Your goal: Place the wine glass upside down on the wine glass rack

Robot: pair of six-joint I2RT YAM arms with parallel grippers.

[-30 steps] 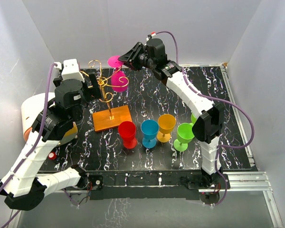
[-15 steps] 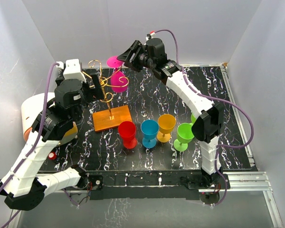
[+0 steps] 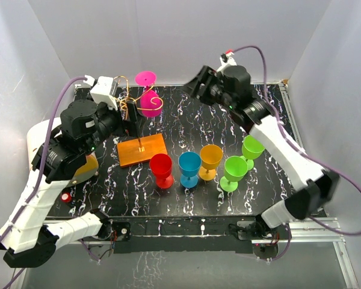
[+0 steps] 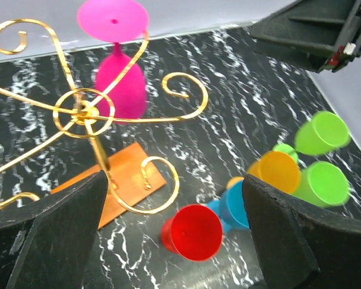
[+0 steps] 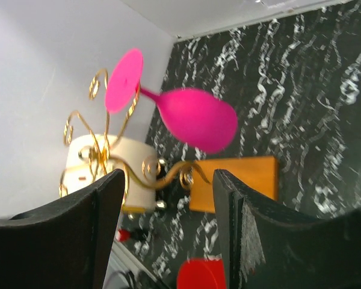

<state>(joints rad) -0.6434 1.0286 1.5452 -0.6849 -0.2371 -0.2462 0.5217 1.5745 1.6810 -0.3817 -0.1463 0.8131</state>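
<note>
A pink wine glass (image 3: 148,101) hangs upside down in a curled arm of the gold wire rack (image 3: 132,103), foot up and bowl down. The rack stands on its orange base (image 3: 142,149). My right gripper (image 3: 194,90) is open and empty, well to the right of the glass. My left gripper (image 3: 131,115) is open and empty, close beside the rack's post. The left wrist view shows the glass (image 4: 121,84), the rack's hub (image 4: 84,111) and the open gripper (image 4: 174,180). The right wrist view shows the glass (image 5: 195,118), the rack (image 5: 108,158) and the open gripper (image 5: 168,180).
Upright glasses stand in a row right of the base: red (image 3: 161,168), blue (image 3: 189,168), orange (image 3: 210,161) and two green (image 3: 233,171) (image 3: 251,150). A small red object (image 3: 66,197) lies at the table's left edge. White walls enclose the table.
My right gripper has drawn back to the right, away from the pink glass, which stays hanging on the rack. My left arm has shifted slightly right, nearer the rack.
</note>
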